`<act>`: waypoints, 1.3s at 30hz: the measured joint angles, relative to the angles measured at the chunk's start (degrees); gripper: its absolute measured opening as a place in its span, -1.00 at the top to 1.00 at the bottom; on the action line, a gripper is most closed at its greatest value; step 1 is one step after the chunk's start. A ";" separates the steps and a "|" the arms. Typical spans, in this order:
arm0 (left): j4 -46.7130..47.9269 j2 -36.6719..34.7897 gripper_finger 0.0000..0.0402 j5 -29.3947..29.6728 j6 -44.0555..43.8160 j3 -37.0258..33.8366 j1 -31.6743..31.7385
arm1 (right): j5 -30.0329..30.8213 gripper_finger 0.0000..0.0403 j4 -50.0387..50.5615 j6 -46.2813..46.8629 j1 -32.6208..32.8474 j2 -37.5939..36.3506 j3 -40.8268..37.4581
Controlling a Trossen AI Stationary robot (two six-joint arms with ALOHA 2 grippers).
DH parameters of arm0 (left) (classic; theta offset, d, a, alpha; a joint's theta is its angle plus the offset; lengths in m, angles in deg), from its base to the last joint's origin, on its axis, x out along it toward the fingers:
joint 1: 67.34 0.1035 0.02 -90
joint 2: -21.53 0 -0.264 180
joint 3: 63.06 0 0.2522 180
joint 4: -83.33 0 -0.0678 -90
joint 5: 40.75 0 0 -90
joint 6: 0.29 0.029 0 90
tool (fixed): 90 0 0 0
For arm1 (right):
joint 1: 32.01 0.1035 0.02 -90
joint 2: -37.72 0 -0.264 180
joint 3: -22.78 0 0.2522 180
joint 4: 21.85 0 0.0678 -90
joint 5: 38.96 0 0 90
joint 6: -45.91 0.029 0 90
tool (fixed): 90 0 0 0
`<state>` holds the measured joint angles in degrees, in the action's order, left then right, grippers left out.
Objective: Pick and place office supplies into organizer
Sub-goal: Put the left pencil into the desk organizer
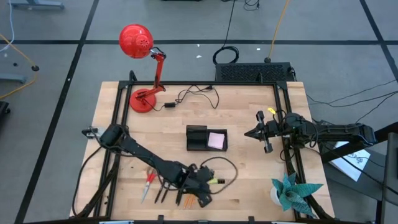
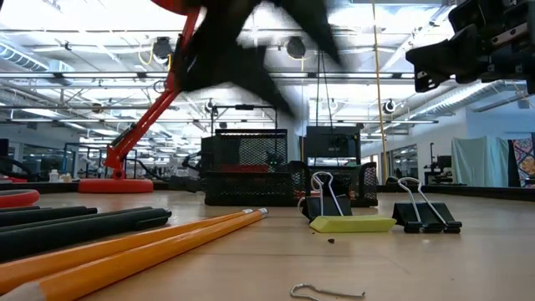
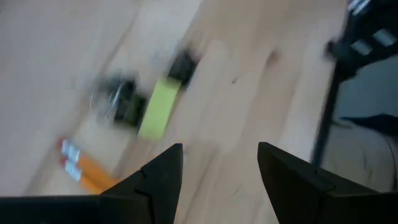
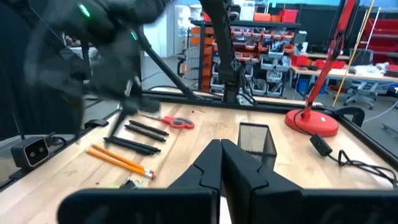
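Note:
The office supplies lie near the table's front edge: red-handled scissors [image 1: 148,182], black pens [image 1: 161,191], orange pencils [image 1: 182,199], a yellow-green piece [image 3: 158,107] and black binder clips [image 2: 426,216]. My left gripper [image 1: 205,188] hovers open above them, the yellow-green piece just ahead of its fingers, with nothing between them. The black organizer [image 1: 198,138] stands mid-table, and a pale pink sticky-note pad [image 1: 216,140] lies in its low section. My right gripper [image 1: 254,132] waits shut at the right, above the table.
A red desk lamp [image 1: 142,99] stands at the far left with its cord [image 1: 196,94] across the back. A teal paper plant [image 1: 292,190] sits at the near right corner. A black cable [image 1: 224,163] loops near the supplies. A bent wire clip [image 2: 326,291] lies at the front.

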<state>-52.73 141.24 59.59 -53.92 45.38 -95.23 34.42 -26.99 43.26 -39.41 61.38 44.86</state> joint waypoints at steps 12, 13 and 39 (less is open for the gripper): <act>27.88 8.23 -0.06 -1.93 -12.66 13.54 0.45 | -0.08 0.98 1.11 1.33 0.00 -0.02 0.00; 28.13 8.86 -0.06 -2.62 -12.86 13.47 0.52 | -0.07 0.98 1.10 1.33 0.00 -0.02 0.00; 33.11 12.41 -0.06 -2.69 -9.05 13.55 3.18 | -0.02 0.98 1.25 2.47 0.00 -0.02 0.00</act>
<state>-19.62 153.65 56.90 -62.97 58.93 -92.05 34.40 -25.74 45.73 -39.41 61.36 44.86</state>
